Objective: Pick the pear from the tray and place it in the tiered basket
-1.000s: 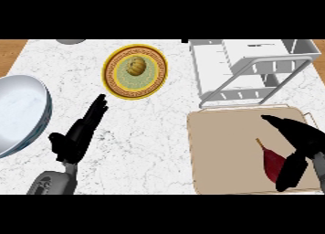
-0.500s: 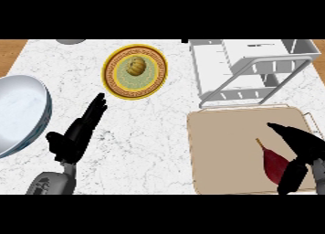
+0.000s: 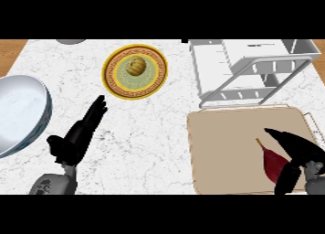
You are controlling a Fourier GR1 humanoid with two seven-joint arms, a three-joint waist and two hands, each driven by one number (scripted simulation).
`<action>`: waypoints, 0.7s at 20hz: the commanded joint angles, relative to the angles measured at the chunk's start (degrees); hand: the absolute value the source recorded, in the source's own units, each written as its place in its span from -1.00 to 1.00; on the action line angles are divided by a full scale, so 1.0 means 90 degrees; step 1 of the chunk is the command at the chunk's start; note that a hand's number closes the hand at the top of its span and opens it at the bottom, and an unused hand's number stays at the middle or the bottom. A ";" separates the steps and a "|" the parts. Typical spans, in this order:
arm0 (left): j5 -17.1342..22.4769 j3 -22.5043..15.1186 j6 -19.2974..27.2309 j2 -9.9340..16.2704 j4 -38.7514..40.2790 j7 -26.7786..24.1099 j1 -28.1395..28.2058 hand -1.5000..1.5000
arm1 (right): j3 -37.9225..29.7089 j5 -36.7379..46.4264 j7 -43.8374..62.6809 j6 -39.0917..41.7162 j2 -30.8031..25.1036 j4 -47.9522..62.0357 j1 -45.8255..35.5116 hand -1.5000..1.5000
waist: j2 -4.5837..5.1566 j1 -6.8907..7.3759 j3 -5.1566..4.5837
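Fingers [image 3: 292,140] of the right hand [image 3: 301,154] spread wide around the dark red pear [image 3: 274,163] on the tray [image 3: 222,151], near right. Risk: thumb closure nudges the pear sideways, missing the grasp.

Pear [image 3: 274,162]: dark red, thin stem pointed toward 11 o'clock, lay flat on tan tray [image 3: 226,137], lower right part. Tray occupied counter at 4 o'clock. Tiered basket [image 3: 249,68]: white, open-framed, stood at 1 o'clock, just beyond tray's far edge, nothing visible inside.
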 commanded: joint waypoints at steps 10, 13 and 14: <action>-0.0155 0.0081 0.0010 -0.0204 -0.0192 0.0395 -0.0111 0.00 | -0.0456 0.0654 -0.1550 -0.0697 0.0583 0.0579 -0.0294 1.00 | 0.0001 0.0010 0.0001; -0.0414 -0.0031 0.0223 -0.0482 0.0034 0.0185 -0.0134 0.00 | -0.0435 0.0974 -0.1801 -0.0930 0.0768 0.0543 0.0008 1.00 | 0.0000 -0.0004 0.0000; -0.0217 0.0228 -0.0133 -0.0217 -0.0024 0.0149 -0.0120 0.00 | -0.0616 0.1072 -0.1884 -0.0822 0.0743 0.0597 -0.0083 1.00 | 0.0000 0.0000 0.0000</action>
